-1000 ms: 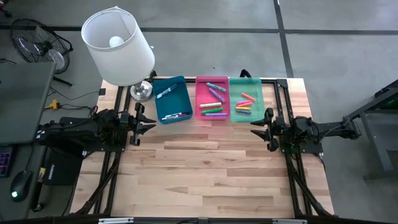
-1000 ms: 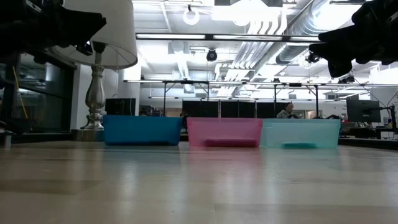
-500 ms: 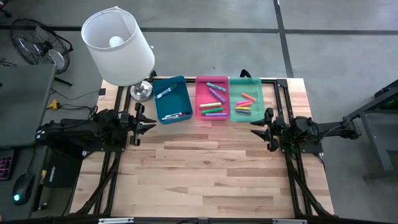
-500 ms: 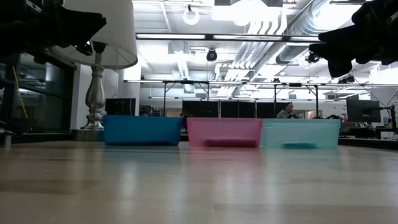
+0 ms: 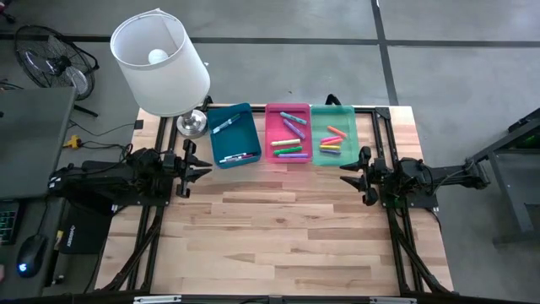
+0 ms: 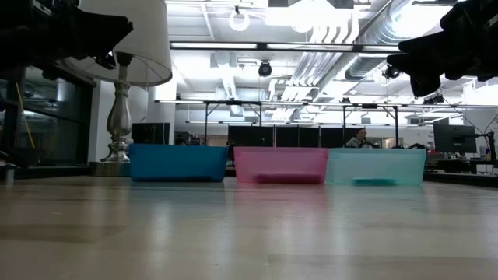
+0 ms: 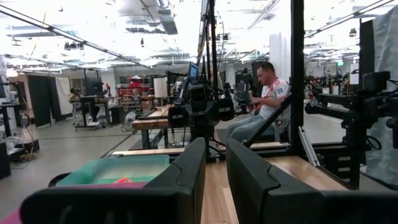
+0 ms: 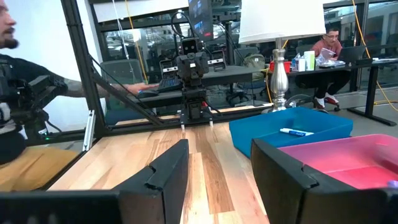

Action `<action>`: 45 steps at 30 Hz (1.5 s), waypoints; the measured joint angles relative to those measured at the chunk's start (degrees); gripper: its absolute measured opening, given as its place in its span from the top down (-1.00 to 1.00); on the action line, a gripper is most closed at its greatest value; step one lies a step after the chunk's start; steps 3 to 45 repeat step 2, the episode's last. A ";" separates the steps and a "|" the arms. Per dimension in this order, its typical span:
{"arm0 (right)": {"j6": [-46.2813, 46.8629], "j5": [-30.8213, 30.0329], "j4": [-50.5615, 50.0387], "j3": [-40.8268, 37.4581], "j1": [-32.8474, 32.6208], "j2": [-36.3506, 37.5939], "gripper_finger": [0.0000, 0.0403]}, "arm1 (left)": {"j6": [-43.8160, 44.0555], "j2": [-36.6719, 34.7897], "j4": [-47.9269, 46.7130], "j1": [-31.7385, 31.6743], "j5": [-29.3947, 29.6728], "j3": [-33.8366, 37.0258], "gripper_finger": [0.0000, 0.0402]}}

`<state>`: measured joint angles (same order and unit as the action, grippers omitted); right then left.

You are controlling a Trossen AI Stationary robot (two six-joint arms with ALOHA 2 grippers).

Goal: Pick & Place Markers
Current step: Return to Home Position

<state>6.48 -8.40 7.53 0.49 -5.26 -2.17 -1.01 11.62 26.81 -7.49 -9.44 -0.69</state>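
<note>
You see the markers (image 5: 291,139) lying mostly crosswise in the three trays (image 5: 268,135) at the table's (image 5: 278,228) far edge, just beyond and between the left gripper (image 5: 205,167) at the left edge and the right gripper (image 5: 346,179) at the right edge, both spread and empty.

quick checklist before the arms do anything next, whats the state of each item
1. Markers in trays: ok, they lie in the blue tray, pink tray and green tray; none shows on the table.
2. Left claw empty: ok, open, holding nothing.
3. Right claw empty: ok, open, holding nothing.
4. Claws clear of trays: ok, both sit at the table's side edges, apart from the trays.
5. Lamp upright beside the blue tray: ok.
6. Each marker in its proper tray: cannot tell.
</note>
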 joint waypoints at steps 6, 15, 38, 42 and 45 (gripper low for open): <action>0.06 0.00 0.00 0.00 0.00 0.00 0.20 | 0.01 0.00 0.00 0.00 -0.06 0.00 0.69; 0.06 0.00 0.00 0.00 0.00 0.00 0.20 | 0.01 0.00 0.00 0.00 -0.06 0.00 0.69; 0.06 0.00 0.00 0.00 0.00 0.00 0.20 | 0.01 0.00 0.00 0.00 -0.06 0.00 0.69; 0.06 0.00 0.00 0.00 0.00 0.00 0.20 | 0.01 0.00 0.00 0.00 -0.06 0.00 0.69; 0.06 0.00 0.00 0.00 0.00 0.00 0.20 | 0.01 0.00 0.00 0.00 -0.06 0.00 0.69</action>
